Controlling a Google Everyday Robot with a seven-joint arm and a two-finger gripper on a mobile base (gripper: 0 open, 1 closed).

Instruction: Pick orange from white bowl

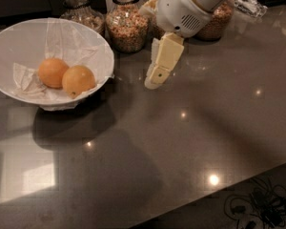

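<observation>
The white bowl [4, 51], lined with crumpled white paper, stands on the dark counter at the left. Two round fruits lie in it side by side. The golden yellow-orange one, the orange [78, 80], is on the right, near the bowl's front right wall. A deeper pinkish-orange fruit [52, 72] touches it on the left. My cream-coloured gripper [155, 79] hangs from the white arm [186, 6], pointing down and left. It is well above the counter to the right of the bowl, apart from its rim, and holds nothing.
Glass jars of grains stand along the back: one [78, 8] behind the bowl, one [127, 25] beside the arm, one [217, 18] partly hidden by it. The glossy dark counter [181, 142] ends at the front right, with cables [257, 209] on the floor below.
</observation>
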